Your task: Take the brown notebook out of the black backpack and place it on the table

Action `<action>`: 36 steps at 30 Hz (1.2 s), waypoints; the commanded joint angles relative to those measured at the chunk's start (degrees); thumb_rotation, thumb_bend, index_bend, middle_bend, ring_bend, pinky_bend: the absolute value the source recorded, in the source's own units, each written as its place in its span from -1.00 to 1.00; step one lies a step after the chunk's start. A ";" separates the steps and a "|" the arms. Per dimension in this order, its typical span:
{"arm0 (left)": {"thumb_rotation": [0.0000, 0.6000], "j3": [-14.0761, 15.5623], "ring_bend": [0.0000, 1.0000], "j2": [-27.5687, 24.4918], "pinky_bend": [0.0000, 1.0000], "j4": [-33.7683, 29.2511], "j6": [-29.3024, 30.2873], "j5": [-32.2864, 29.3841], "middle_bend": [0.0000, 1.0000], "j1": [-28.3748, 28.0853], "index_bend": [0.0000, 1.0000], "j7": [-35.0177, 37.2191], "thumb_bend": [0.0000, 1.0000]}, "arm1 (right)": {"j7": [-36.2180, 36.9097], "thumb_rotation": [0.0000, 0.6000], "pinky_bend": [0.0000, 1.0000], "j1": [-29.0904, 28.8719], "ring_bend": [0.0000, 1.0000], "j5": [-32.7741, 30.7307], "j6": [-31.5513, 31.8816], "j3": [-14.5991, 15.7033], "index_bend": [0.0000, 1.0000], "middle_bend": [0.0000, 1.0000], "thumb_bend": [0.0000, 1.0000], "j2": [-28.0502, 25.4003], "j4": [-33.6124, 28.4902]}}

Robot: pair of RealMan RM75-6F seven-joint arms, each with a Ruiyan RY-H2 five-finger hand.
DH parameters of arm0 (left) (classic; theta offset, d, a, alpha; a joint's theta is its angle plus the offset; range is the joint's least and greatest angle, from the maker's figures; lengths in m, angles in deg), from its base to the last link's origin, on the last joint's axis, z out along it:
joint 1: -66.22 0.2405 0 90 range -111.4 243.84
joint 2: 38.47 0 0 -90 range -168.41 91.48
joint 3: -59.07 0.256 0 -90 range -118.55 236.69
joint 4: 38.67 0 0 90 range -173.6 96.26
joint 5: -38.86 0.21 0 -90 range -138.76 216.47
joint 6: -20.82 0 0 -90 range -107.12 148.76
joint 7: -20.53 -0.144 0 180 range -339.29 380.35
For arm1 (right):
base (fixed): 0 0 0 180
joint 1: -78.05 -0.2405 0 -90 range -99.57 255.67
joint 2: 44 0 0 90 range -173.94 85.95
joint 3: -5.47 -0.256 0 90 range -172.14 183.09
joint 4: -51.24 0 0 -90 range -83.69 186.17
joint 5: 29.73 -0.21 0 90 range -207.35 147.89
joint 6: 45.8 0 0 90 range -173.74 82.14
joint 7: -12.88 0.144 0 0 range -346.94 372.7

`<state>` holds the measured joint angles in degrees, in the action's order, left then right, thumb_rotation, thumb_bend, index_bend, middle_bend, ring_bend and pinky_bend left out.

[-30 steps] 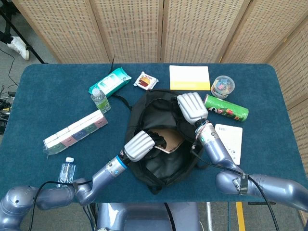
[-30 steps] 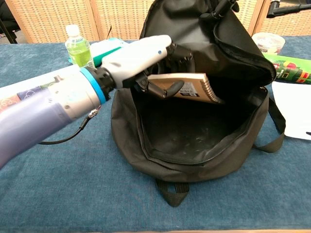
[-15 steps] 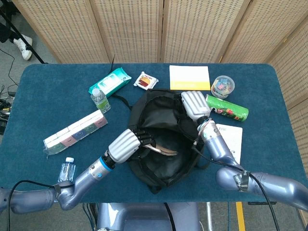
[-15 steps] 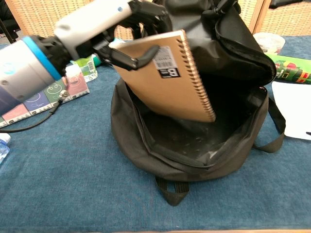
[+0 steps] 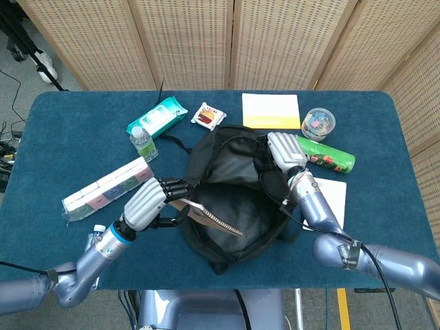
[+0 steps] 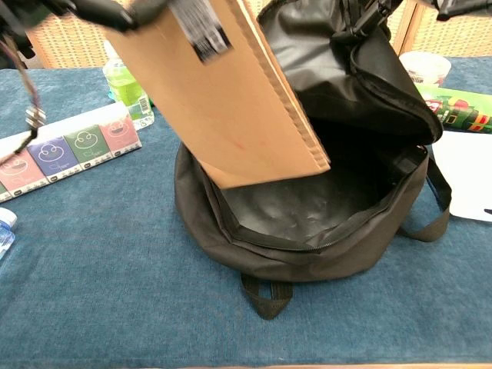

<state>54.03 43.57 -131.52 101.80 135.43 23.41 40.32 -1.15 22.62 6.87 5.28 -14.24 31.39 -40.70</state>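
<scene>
The left robot hand (image 5: 148,201) grips the brown notebook (image 6: 223,100) by its upper edge, fingers curled around it, holding it tilted above the left rim of the black backpack (image 5: 234,199), its lower end over the open mouth. On the backpack's far right side the right robot hand (image 5: 285,152) is closed on the bag's raised flap, propping the opening wide. The notebook is clear of the interior but not yet over bare bench. My judgement is that the main risk is the trailing spiral edge catching the rim or zipper as it swings left, dragging the bag along or twisting the notebook out of a hold that takes only one edge. Left of the backpack lie a row of tissue packs (image 5: 106,187), a green-labelled bottle (image 5: 143,144) and a wipes pack (image 5: 157,117), so the landing patch is narrow. The bench (image 5: 62,130) is covered in dark teal cloth; woven folding screens (image 5: 206,41) stand behind it.
</scene>
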 commanded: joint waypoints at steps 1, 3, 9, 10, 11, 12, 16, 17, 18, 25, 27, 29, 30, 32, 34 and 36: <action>1.00 -1.45 -0.06 -5.19 0.20 -3.04 1.85 -1.18 0.08 1.71 0.62 2.67 0.07 | -0.10 1.00 0.40 0.19 0.46 0.71 0.23 0.74 0.40 0.41 0.34 0.65 0.61; 1.00 -2.04 -0.06 -7.56 0.20 -3.98 2.04 -2.21 0.08 2.36 0.62 4.27 0.07 | -0.81 1.00 0.40 0.31 0.46 1.74 0.76 1.67 0.40 0.41 0.34 1.26 1.26; 1.00 -2.03 -0.06 -15.93 0.20 -5.36 -0.05 -5.28 0.09 4.41 0.62 6.42 0.06 | -2.54 1.00 0.40 0.96 0.46 4.45 1.85 4.26 0.40 0.41 0.34 2.88 3.08; 1.00 -1.21 -0.06 -18.90 0.20 -6.44 -2.05 -6.12 0.09 4.84 0.62 6.52 0.06 | -2.87 1.00 0.40 1.16 0.46 5.07 2.07 4.77 0.40 0.41 0.34 3.14 3.44; 1.00 -0.39 -0.06 -21.39 0.20 -7.28 -3.80 -7.42 0.09 5.37 0.62 7.58 0.06 | -3.10 1.00 0.40 1.28 0.46 5.38 2.14 5.13 0.40 0.41 0.34 3.31 3.65; 1.00 0.29 -0.06 -24.36 0.20 -8.66 -5.98 -8.07 0.09 5.44 0.62 9.35 0.06 | -3.11 1.00 0.40 1.42 0.46 5.71 2.30 5.26 0.40 0.41 0.34 3.54 3.84; 1.00 2.11 -0.06 -31.41 0.20 -10.30 -12.41 -8.73 0.09 5.02 0.63 14.61 0.07 | -3.06 1.00 0.40 1.68 0.46 6.37 2.48 5.38 0.40 0.41 0.34 4.14 4.12; 1.00 5.33 -0.06 -35.51 0.20 -9.72 -20.91 -9.00 0.09 3.69 0.63 15.44 0.06 | -3.46 1.00 0.40 1.63 0.46 6.82 2.55 5.64 0.40 0.41 0.34 4.53 4.06; 1.00 6.12 -0.06 -37.77 0.20 -10.23 -25.39 -9.00 0.09 2.26 0.63 17.04 0.07 | -3.69 1.00 0.40 1.63 0.46 6.95 2.74 5.68 0.40 0.41 0.34 4.80 4.06; 1.00 5.89 -0.06 -37.44 0.19 -5.85 -36.05 -12.95 0.08 -0.45 0.63 19.78 0.04 | -5.30 1.00 0.41 1.70 0.46 7.28 3.49 5.89 0.40 0.41 0.34 5.94 3.72; 1.00 5.05 -0.27 -34.47 0.14 -3.71 -35.29 -16.58 -0.18 0.39 0.52 14.66 -0.03 | -5.67 1.00 0.40 1.76 0.46 7.32 3.61 5.92 0.40 0.41 0.34 6.16 3.66; 1.00 4.55 -0.70 -31.68 -0.18 -2.44 -34.72 -19.63 -0.68 0.99 0.06 9.32 -0.13 | -5.93 1.00 0.40 1.85 0.46 7.42 3.71 5.96 0.40 0.41 0.34 6.34 3.67; 1.00 4.31 -0.90 -30.58 -0.46 -1.91 -34.33 -20.60 -0.90 1.22 -0.34 7.49 -0.23 | -6.07 1.00 0.40 1.90 0.46 7.54 3.74 6.04 0.40 0.41 0.34 6.42 3.68; 1.00 3.12 -1.00 -27.68 -0.80 -0.45 -31.36 -22.55 -1.00 2.33 -0.84 4.29 -0.43 | -6.31 1.00 0.40 2.07 0.46 7.96 3.88 6.23 0.40 0.41 0.34 6.57 3.69; 1.00 2.15 -1.00 -25.70 -0.91 0.48 -28.38 -23.09 -1.00 3.46 -1.00 2.83 -0.62 | -6.50 1.00 0.40 2.22 0.46 8.46 3.95 6.41 0.40 0.41 0.34 6.61 3.65; 1.00 0.96 -1.00 -23.82 -0.95 1.35 -24.18 -22.64 -1.00 4.99 -1.00 2.23 -0.72 | -6.78 1.00 0.40 2.45 0.46 9.39 4.16 6.75 0.40 0.41 0.34 6.58 3.47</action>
<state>56.94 16.03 -132.62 72.27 114.44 26.19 44.51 -7.76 24.93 15.90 9.32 -7.68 37.97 -37.12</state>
